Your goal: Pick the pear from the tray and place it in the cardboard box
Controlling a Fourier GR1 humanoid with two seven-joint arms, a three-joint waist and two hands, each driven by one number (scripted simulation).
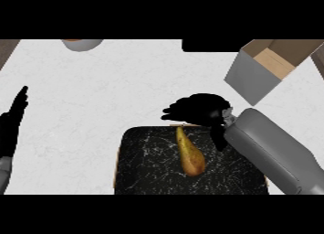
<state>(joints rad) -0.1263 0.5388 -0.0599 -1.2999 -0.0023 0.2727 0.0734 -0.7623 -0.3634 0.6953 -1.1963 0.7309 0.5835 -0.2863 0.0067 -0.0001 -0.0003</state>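
Lying on the dark, white-flecked tray [144,169] at the near middle of the white counter [124,91] is the yellow-brown pear [190,157], with its narrow stem end pointing to the far side and its broad end toward the near side. It sits about midway between the tray's left and right sides.

At the far edge of the tray, just beyond the pear's stem end, is the right hand [198,109], coming in on a grey forearm [279,151] from the lower right. Its fingers are curled over toward the left and its thumb hangs down on the right side, beside the upper part of the pear. The hand seems to be above the stem tip, but whether it touches the pear cannot be told; the fingers close round nothing that can be seen.

Far to the right stands the cardboard box [272,66], open at the top, with grey outer walls and a tan inside. It is well apart from the tray.

At the left edge the left hand [13,119] rests with straight fingers pointing to the far side, held together, touching nothing.

At the far edge, left of centre, part of a grey bowl [82,44] shows.
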